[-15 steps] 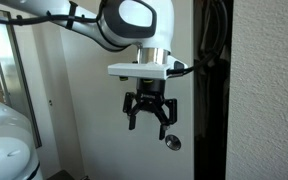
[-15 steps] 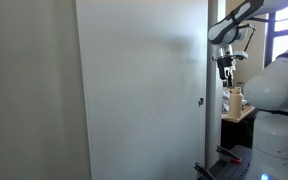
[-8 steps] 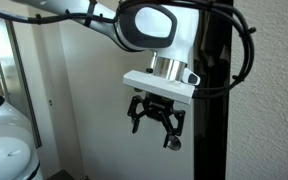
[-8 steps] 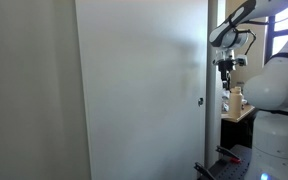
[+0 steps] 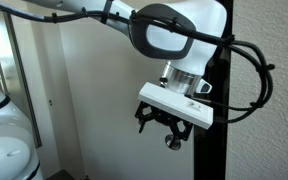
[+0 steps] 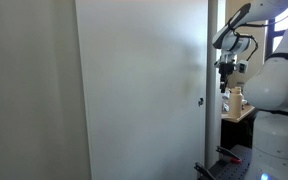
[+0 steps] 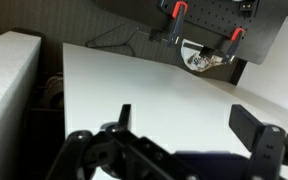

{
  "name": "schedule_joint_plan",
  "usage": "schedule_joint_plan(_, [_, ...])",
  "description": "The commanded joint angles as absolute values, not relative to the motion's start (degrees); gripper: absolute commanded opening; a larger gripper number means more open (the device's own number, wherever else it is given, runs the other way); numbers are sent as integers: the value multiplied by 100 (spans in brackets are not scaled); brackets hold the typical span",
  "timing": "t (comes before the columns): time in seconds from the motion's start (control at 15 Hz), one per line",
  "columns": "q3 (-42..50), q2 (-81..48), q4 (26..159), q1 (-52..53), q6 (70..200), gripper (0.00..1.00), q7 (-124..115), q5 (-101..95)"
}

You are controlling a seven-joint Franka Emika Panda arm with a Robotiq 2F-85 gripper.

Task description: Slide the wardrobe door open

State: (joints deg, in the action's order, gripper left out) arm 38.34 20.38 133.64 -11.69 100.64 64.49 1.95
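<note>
The gripper (image 5: 167, 124) is being held spread just above the silver pull (image 5: 171, 143). It is being angled toward the wardrobe door (image 5: 89, 90), seemingly to hook it

Rough-textured beige wall (image 5: 270, 90), wooden bench (image 6: 245, 114) bearing small pale items (image 6: 234, 100), red clamps (image 7: 178, 9) on dark pegboard (image 7: 210, 14)
</note>
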Motion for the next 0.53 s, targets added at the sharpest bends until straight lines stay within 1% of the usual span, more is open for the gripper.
schedule_joint_plan(0.0, [4046, 1516, 13076, -1235, 10154, 100, 7118, 832])
schedule_joint_plan(0.27, [4163, 938, 12797, -1277, 10184, 100, 7381, 1540])
schedule_joint_plan(0.33, [4050, 881, 12719, -1345, 10049, 100, 7117, 1492])
schedule_joint_plan(0.4, [3981, 1159, 12974, -1436, 10120, 100, 7222, 1382])
schedule_joint_plan(0.47, [3960, 1046, 12911, -1451, 10120, 100, 7212, 1414])
